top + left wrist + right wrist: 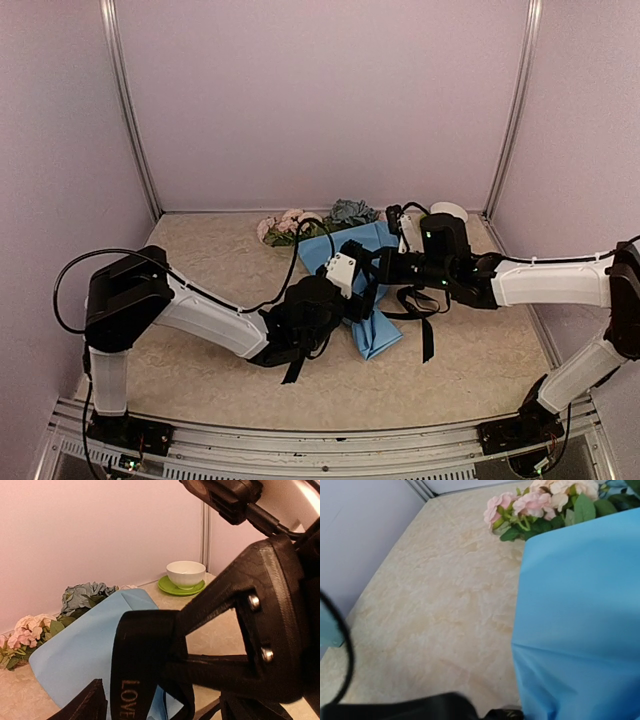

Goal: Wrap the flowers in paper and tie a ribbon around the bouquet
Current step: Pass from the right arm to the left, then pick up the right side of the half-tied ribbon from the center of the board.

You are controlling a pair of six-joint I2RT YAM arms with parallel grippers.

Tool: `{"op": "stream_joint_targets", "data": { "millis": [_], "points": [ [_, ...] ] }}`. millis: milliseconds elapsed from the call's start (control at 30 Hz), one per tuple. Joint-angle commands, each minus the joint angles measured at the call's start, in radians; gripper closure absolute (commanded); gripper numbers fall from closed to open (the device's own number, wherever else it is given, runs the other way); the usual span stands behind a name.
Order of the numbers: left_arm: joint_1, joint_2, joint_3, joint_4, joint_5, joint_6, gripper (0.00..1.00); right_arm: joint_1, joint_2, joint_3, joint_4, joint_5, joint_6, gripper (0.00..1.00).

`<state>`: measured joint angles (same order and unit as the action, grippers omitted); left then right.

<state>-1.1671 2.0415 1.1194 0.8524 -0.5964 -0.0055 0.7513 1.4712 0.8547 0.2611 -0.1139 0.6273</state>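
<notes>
Both arms reach in over the middle of the surface (435, 595) and meet above the bouquet (374, 335).

Left tool (362, 290): fingers spread. In the left wrist view the ribbon (134, 680) hangs in the gap between them, close to the lens, printed face toward the camera, lettering "LOVE" readable. Cannot tell whether either finger touches it.

Right tool (385, 266): pressed together. The ribbon comes out at its tip and folds down from there, so it appears pinched. The tip sits directly ahead of the left tool, very close.

Ribbon, top view: loops hang below and beside the right tool, and one loose end trails on the surface on the near side of that tool.

The bouquet lies flat under both tools. Its narrow paper end is nearest the arm bases. The paper (85, 650) is light blue and creased, passing beneath the left tool and widening beyond it.

Flowers (30, 630): pink blooms and blue-grey blooms (82, 596) stick out of the wide end, past both tools toward the back wall.

A white bowl (185, 573) on a green saucer (172, 586) stands beyond the right tool in the far corner, apart from the paper.
</notes>
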Motion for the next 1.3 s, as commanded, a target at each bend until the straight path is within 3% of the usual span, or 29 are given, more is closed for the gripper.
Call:
{"op": "stream_joint_targets", "data": {
  "millis": [0,67,167,500,600,733,833,900,1100,1267],
  "points": [
    [0.002,0.063,0.041,-0.019,0.017,-0.003,0.24,0.017,-0.039,0.026,-0.024,0.015,0.022,1.0],
    [0.005,0.072,0.044,-0.014,0.01,-0.009,0.29,0.018,-0.041,0.027,-0.026,0.013,0.024,1.0],
    [0.014,0.081,0.057,-0.018,-0.05,-0.028,0.51,0.021,-0.042,0.026,-0.025,0.009,0.026,1.0],
    [0.03,0.06,0.012,0.019,0.046,-0.057,1.0,0.025,-0.05,0.027,-0.055,-0.013,0.021,1.0],
    [0.04,0.033,-0.017,0.024,0.072,-0.074,1.0,0.025,-0.066,0.037,-0.108,-0.003,0.002,1.0],
    [0.054,-0.006,-0.07,0.043,0.141,-0.115,1.0,-0.019,-0.11,0.079,-0.308,0.015,-0.056,0.49],
    [0.054,-0.016,-0.079,0.029,0.148,-0.115,1.0,-0.113,-0.176,0.059,-0.497,0.048,-0.09,0.27],
    [0.054,-0.022,-0.086,0.025,0.148,-0.119,1.0,-0.178,-0.225,0.015,-0.601,0.106,-0.108,0.21],
    [0.054,-0.033,-0.114,0.041,0.145,-0.119,1.0,-0.354,-0.208,-0.106,-0.689,0.009,-0.145,0.22],
    [0.049,-0.036,-0.112,0.035,0.146,-0.109,1.0,-0.354,-0.049,-0.132,-0.657,-0.106,-0.163,0.41]
  ]
}}
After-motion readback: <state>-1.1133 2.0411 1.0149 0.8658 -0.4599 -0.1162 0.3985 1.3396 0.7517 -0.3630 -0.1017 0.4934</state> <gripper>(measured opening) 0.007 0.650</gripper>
